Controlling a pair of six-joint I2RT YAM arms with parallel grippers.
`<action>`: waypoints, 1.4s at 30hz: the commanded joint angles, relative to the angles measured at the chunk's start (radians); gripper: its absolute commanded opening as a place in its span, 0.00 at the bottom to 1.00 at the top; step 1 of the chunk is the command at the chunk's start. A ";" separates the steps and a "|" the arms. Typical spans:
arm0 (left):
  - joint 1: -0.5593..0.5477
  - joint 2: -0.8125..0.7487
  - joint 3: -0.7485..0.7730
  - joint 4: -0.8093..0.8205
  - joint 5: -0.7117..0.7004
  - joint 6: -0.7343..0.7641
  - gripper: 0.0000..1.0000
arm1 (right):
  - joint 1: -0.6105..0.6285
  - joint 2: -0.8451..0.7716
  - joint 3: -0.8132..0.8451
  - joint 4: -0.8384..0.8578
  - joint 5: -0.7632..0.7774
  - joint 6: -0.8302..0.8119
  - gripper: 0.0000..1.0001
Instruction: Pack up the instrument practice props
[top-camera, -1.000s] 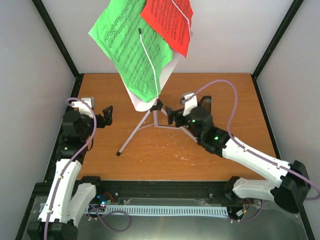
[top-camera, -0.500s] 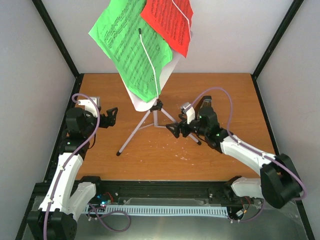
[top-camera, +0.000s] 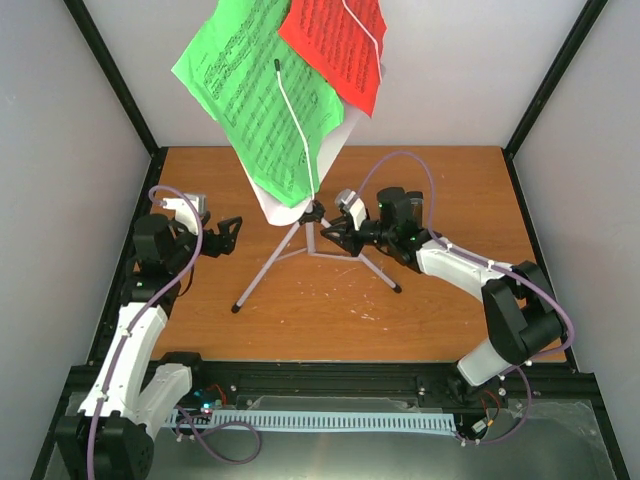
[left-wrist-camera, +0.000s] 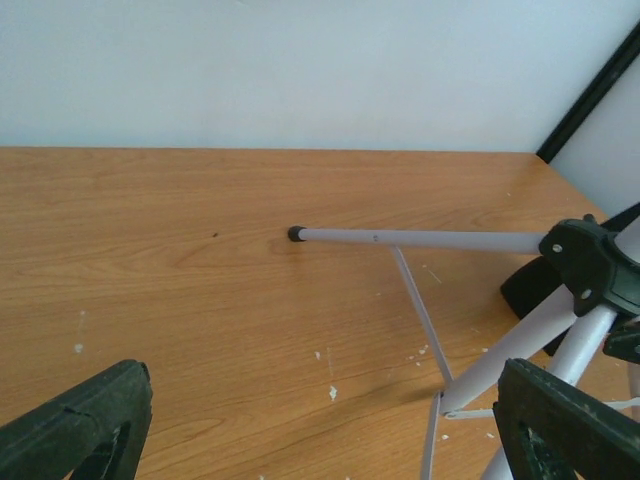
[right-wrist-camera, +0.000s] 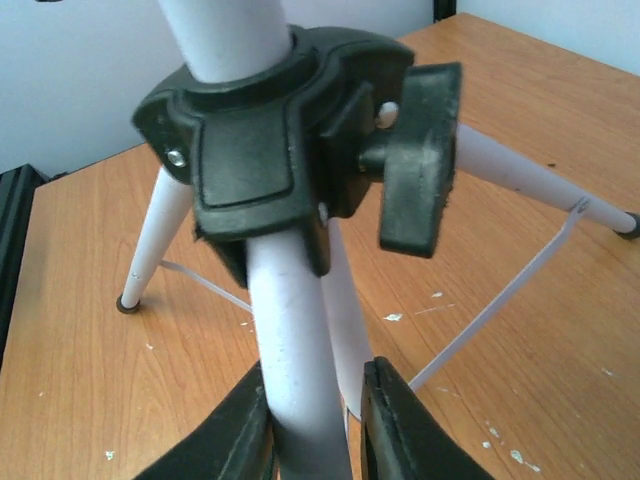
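- Top view: the pale perforated-desk music stand with silver tripod legs stands centre-far and carries the green and red music sheets. The right gripper is at its hub.
- Left wrist: the left gripper has its fingers wide apart, holding nothing.
- Right wrist: the fingers are clamped on a leg below the black plastic hub. Judged step: securing the stand. The next move calls for removing the sheets.

The right fingers clamp narrow (left fingers spread wide).

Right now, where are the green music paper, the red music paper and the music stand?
green music sheet (top-camera: 245, 100): top view, middle of the page.
red music sheet (top-camera: 325, 45): top view, middle of the page.
pale music stand with thin silver tripod legs (right-wrist-camera: 292, 320): right wrist view, on the nearest leg tube.
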 joint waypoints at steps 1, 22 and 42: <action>0.005 0.004 -0.005 0.064 0.088 0.030 0.94 | 0.005 -0.020 -0.048 0.018 -0.049 -0.066 0.19; 0.005 0.064 0.120 0.163 -0.035 -0.016 0.98 | 0.247 -0.240 -0.275 0.151 0.877 0.292 0.03; 0.004 -0.058 0.064 0.184 -0.007 -0.022 1.00 | 0.540 0.152 0.082 -0.081 1.454 0.614 0.03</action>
